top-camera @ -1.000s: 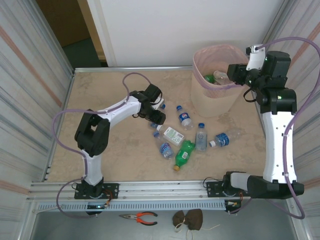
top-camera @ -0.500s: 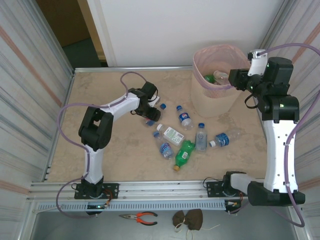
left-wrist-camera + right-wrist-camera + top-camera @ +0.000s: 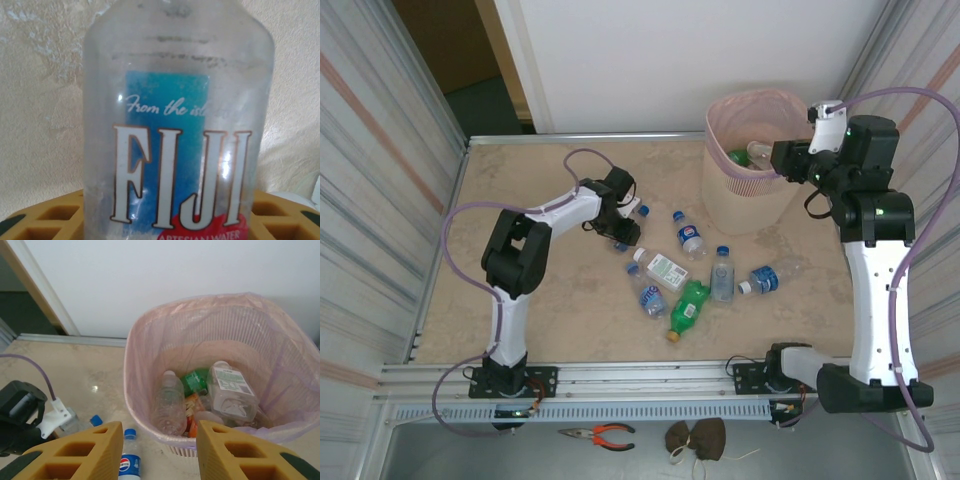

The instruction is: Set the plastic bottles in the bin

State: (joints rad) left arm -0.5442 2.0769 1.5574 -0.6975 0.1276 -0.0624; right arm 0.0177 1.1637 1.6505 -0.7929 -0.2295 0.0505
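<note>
The whole table (image 3: 580, 310) is seen from high above and behind the arm bases, the view being faced toward the far wall (image 3: 670, 60). The bin (image 3: 745, 205) is placed at 1 o'clock on the table. From the left wrist, a clear Fiji bottle (image 3: 177, 125) is viewed from very close, with bare tabletop behind. From the right wrist, the bin is looked down into from just above and short of its rim, toward the wall. The bin, the bottles inside (image 3: 167, 402) and the left arm (image 3: 20, 407), at 8 o'clock in that frame, are shared with the overhead view.
</note>
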